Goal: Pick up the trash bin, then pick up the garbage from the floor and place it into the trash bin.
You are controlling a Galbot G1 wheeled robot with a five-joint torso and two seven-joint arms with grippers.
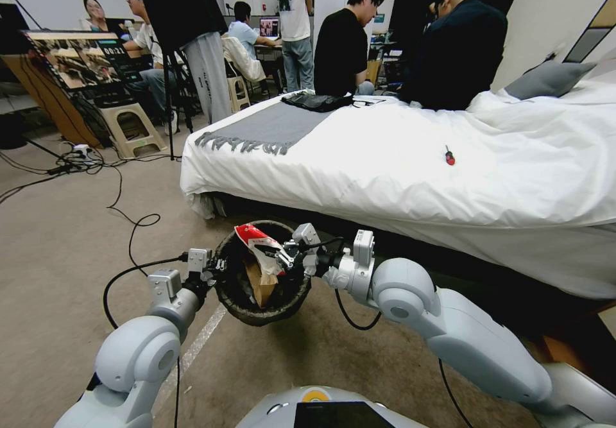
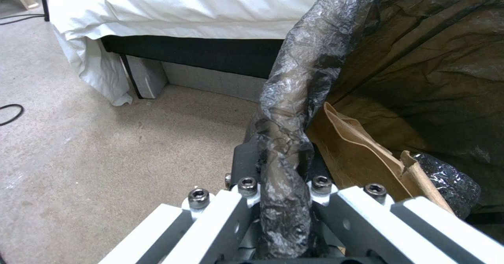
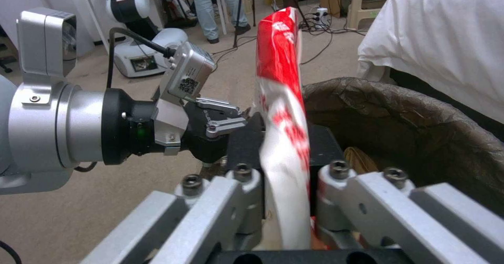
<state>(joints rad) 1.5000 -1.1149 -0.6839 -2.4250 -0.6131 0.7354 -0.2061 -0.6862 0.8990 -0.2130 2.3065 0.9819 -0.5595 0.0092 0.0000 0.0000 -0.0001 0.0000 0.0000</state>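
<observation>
Beige floor (image 1: pixel 58 267) beside bed (image 1: pixel 398 158) | left gripper (image 2: pixel 281 185) clamped on bin (image 1: pixel 263 312) rim, bin held aloft | right gripper (image 3: pixel 281 185) pinching packet (image 3: pixel 281 110) over bin mouth | packet likely light, crinkly, slippery; best pinched at edge

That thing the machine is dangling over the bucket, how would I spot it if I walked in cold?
Find the white bed; on the floor in front of it the left gripper holds up the trash bin by its rim. Above the bin's opening, the right gripper pinches a red-and-white packet, far brighter than the brown paper bag inside.
</observation>
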